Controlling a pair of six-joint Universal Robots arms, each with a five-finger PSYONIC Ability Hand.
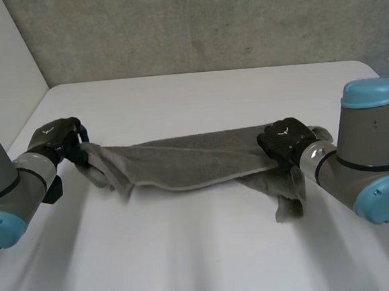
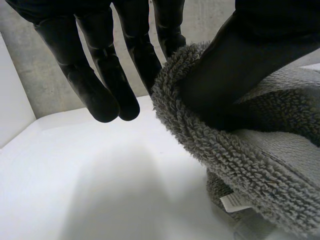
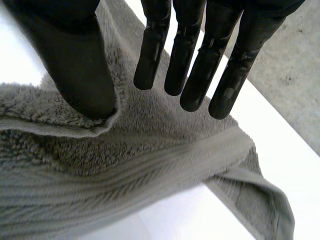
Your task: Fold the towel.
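The towel is grey and gathered into a long, loose band across the middle of the worktop, running from near its left edge toward its right edge. It seems to be drawn out between the two hands, I think so that its length comes straight and the ends can be brought together for a fold. No clean fold is made yet. Its right end drops in a heap toward the near edge.

The left hand has the towel's left end. In the left wrist view its thumb is sunk in the thick edge of the cloth, and the nearest finger touches that edge from the other side. So I judge that this hand is clamped on the towel, while the other fingers hang straight and free above the worktop. A small white label shows under the edge.

The right hand lies on the towel near its right end. In the right wrist view its fingers are straight and spread, apart from the thumb, whose tip is pushed into a fold of the cloth. This looks like pressing, not a pinch.

Some things are hard to tell: whether the middle of the band touches the worktop or hangs just over it, where the corners are inside the bunching, and how much cloth is under the right palm
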